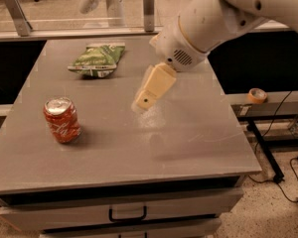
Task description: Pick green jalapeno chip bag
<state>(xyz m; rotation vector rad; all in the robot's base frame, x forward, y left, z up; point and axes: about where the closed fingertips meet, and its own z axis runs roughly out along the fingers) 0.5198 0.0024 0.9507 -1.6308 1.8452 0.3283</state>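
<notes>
The green jalapeno chip bag [97, 59] lies flat at the back left of the grey table [188, 138], green with pale streaks and a white edge. My gripper [145, 99] hangs over the middle of the table on the white arm that reaches in from the upper right. It is to the right of the bag and a little nearer the front, apart from it and holding nothing that I can see.
A red soda can [62, 119] stands upright at the front left of the table. A tape roll [257, 94] sits on a ledge to the right. Cables and a stand leg lie on the floor at the right. A drawer handle [127, 214] is below the front edge.
</notes>
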